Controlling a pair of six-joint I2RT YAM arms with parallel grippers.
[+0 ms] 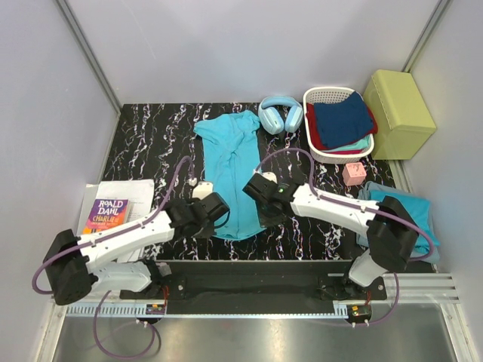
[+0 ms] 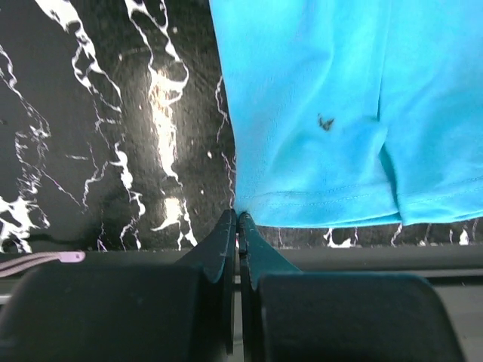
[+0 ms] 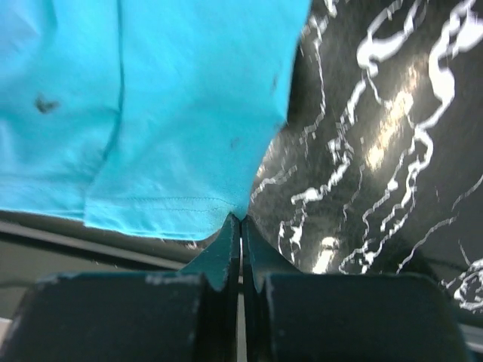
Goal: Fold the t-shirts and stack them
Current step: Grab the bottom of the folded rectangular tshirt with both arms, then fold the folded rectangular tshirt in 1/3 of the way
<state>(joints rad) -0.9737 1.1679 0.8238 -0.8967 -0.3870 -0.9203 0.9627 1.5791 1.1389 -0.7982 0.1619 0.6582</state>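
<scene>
Marbled table (image 1: 143, 143) bears the shirt (image 1: 230, 173); left gripper (image 2: 238, 217) and right gripper (image 3: 241, 220) barely pinch its hem corners, which could slip.

Top view: both wrists cover the hem corners of the shirt (image 1: 230, 173). Wrist views crop the shirt at top and sides. Can't tell if the left end effector (image 2: 238, 220) or right end effector (image 3: 241, 222) has cloth pinched. Unclear whether the speck (image 2: 325, 122) is a stain or a hole. The right arm hides part of the second shirt (image 1: 415, 205).

2 arms reach fwd, low; L gripper (image 2: 238, 216), R gripper (image 3: 241, 219) jaws closed.
</scene>
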